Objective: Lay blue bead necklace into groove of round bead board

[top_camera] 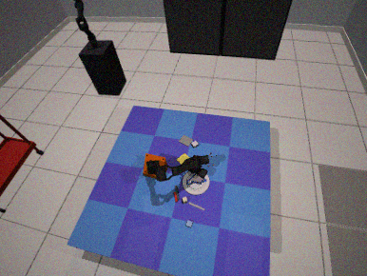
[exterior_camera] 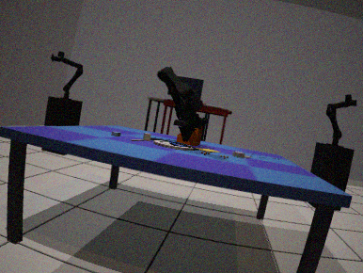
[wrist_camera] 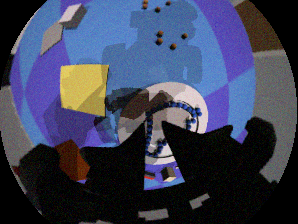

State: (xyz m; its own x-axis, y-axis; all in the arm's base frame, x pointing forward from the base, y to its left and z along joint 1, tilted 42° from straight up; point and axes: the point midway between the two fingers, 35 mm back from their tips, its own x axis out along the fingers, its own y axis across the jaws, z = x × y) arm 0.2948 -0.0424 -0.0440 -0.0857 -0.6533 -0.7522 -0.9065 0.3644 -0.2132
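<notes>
we see dark, angular gripper (wrist_camera: 153, 124) tips slightly parted over the board; whether they pinch anything, we cannot tell. blue necklace (wrist_camera: 176, 105), round beads, an open loop on the pale, grooved disc-shaped bead board (top_camera: 196, 184) (wrist_camera: 197, 95). yellow flat square (top_camera: 183, 159) (wrist_camera: 84, 89) toward ten o'clock in wrist view.

Can't make out any readable text, label, brand, number or sign – not in the top view, nor the exterior, nor the wrist. Too grainy and too small for reading anything finer.
</notes>
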